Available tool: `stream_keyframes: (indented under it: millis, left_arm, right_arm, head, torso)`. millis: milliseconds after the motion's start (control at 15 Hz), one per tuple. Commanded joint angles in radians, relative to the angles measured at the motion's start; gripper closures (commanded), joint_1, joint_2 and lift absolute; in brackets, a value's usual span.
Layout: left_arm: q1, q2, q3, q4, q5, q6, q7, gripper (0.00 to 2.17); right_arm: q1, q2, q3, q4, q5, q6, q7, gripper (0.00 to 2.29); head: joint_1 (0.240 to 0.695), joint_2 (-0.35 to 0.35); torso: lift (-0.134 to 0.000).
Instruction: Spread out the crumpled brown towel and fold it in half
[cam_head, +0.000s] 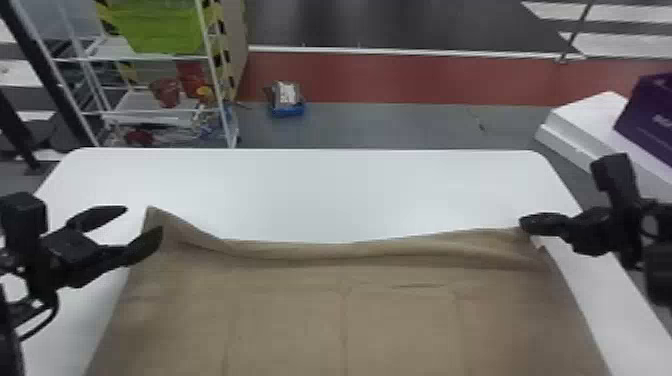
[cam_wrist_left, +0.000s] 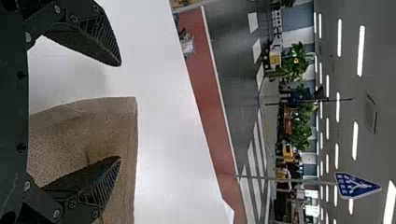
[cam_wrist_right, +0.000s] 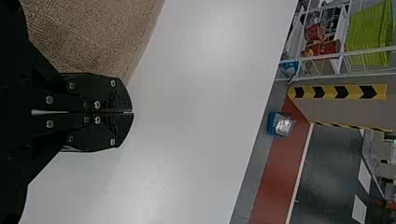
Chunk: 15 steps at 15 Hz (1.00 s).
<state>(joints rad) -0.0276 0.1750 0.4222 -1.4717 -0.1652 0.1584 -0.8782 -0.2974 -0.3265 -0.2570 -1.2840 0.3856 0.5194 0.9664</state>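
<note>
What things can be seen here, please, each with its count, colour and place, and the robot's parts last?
Towel: 1, brown, spread on the table, far edge rumpled
Table: 1, white, under the towel
Wire rack: 1, white, beyond the table, left
Green bin: at least 1, on the rack
Red containers: 2, on the rack
Blue box: 1, silver-topped, floor beyond the table
Purple box: 1, far right
White block: at least 1, under the purple box
Plants: several, green, background
Sign: 1, blue and white, background
Left gripper: 1, black, open, towel's far left corner
Right gripper: 1, black, fingers together, far right corner
</note>
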Motion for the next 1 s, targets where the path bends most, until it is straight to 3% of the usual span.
stream_keyframes:
  millis: [0, 267, 600, 933]
  left_arm:
    - [-0.031, 0.006, -0.017, 0.042, -0.01, -0.003, -0.001, 0.2]
    - [-0.072, 0.011, -0.049, 0.074, -0.028, 0.01, -0.008, 0.22]
    - [-0.08, 0.008, -0.043, 0.074, -0.022, 0.031, -0.03, 0.73]
    - [-0.057, 0.006, -0.022, 0.042, -0.017, 0.043, -0.05, 0.73]
  right_arm:
    - [0.004, 0.0, -0.007, -0.002, -0.001, -0.008, 0.0, 1.36]
    - [0.0, 0.0, -0.008, -0.002, 0.001, -0.008, 0.0, 1.36]
    - [0.0, -0.002, -0.008, -0.002, 0.004, -0.008, 0.002, 1.36]
    - [-0.003, -0.002, -0.008, -0.002, 0.003, -0.008, 0.002, 1.36]
  head:
    - [0.695, -0.039]
    - [0.695, -0.051]
    - [0.695, -0.063]
    - [0.695, -0.061]
  torso:
    - [-0.124]
    - [-0.124]
    - [-0.124]
    - [-0.124]
